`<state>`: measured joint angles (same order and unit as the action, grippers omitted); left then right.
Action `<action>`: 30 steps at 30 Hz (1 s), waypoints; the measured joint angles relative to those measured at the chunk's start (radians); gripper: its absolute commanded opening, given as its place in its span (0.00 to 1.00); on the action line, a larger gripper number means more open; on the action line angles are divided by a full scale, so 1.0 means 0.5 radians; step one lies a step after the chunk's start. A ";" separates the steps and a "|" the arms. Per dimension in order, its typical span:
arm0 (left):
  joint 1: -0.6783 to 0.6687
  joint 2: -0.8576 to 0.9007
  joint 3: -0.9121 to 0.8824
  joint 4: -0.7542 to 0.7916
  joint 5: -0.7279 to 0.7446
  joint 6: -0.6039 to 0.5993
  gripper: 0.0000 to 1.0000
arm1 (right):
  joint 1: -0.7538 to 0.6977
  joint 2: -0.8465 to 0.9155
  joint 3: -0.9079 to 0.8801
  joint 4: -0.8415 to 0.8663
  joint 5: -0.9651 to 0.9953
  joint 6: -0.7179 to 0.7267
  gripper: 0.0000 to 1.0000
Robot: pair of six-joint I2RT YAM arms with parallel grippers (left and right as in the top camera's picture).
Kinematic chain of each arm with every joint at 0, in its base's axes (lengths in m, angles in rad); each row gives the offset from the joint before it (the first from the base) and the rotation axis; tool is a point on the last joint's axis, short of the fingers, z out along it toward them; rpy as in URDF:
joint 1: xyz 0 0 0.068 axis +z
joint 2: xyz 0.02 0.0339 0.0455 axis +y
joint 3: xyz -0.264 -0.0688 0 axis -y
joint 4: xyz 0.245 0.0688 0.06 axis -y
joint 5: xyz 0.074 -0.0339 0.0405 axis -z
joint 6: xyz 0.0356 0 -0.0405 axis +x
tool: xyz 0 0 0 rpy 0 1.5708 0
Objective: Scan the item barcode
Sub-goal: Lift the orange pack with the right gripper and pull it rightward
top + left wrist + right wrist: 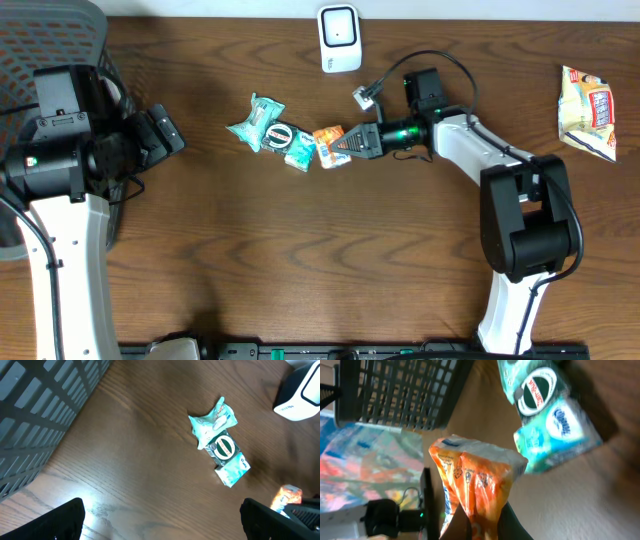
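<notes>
My right gripper (347, 143) is shut on the end of an orange snack packet (328, 146), held sideways just above the wood table. In the right wrist view the packet (475, 477) stands pinched between the dark fingers (517, 527) of the gripper (485, 527). A white barcode scanner (339, 38) stands at the table's far edge, behind the packet; in the left wrist view the scanner (300, 392) shows at the top right. My left gripper (165, 130) hovers open at the left, and the left wrist view shows that gripper (162, 522) with only bare wood between its fingers.
Next to the orange packet lie a crumpled teal packet (255, 122), a round-labelled green item (283, 133) and a teal tissue pack (299, 151). A dark mesh basket (50, 40) fills the far left corner. A cream snack bag (588, 112) lies at the far right.
</notes>
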<state>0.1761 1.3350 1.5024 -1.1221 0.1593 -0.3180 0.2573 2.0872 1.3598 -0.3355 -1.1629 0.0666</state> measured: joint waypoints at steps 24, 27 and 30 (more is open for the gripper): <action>0.000 0.001 0.000 0.000 -0.001 0.000 0.97 | -0.075 -0.001 -0.006 0.797 -0.363 0.657 0.01; 0.000 0.000 0.000 0.000 0.000 0.000 0.97 | -0.134 -0.001 -0.006 0.775 -0.414 0.663 0.01; 0.000 0.000 0.000 0.001 -0.001 0.000 0.98 | -0.172 -0.001 -0.006 0.769 -0.465 0.665 0.01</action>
<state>0.1761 1.3350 1.5024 -1.1217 0.1589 -0.3180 0.1715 2.0869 1.3567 0.0490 -1.3952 0.3992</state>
